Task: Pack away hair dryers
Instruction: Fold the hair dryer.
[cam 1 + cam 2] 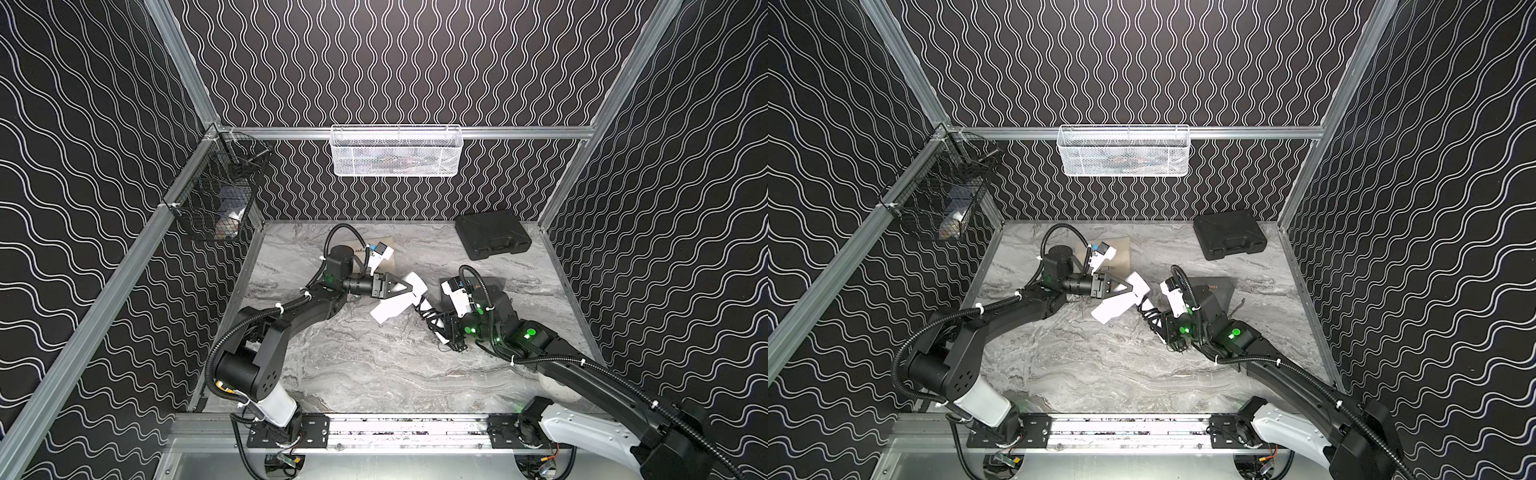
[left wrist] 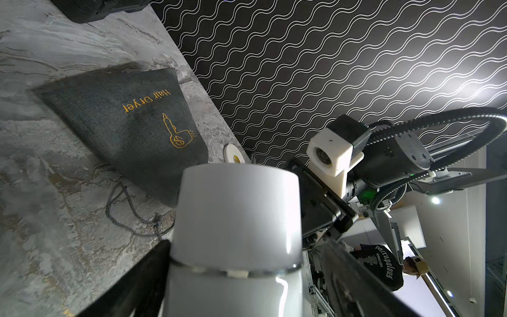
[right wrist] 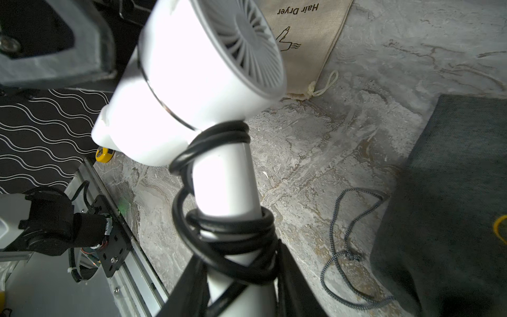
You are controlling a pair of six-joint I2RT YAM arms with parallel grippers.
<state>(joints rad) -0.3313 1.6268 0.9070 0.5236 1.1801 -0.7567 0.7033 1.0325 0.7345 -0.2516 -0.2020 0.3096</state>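
A white hair dryer (image 1: 390, 309) (image 1: 1115, 309) with black cord wound round its handle is at mid-table, between both arms. My right gripper (image 1: 440, 328) (image 3: 240, 255) is shut on the corded handle (image 3: 225, 178). The fan grille end (image 3: 247, 35) points toward the beige pouch. My left gripper (image 1: 409, 290) (image 2: 244, 244) is open, straddling the dryer's barrel (image 2: 238, 208). One finger lies against the barrel and a gap shows beside the other finger (image 2: 345, 277).
A grey "Hair Dryer" pouch (image 2: 123, 118) (image 1: 1219, 286) with a loose drawstring (image 3: 348, 233) lies by the right arm. A beige pouch (image 3: 307, 35) (image 1: 1121, 253) lies behind the left arm. A black case (image 1: 492, 235) sits at the back right. A white basket (image 1: 395, 151) and a black wire basket (image 1: 216, 195) hang on the walls.
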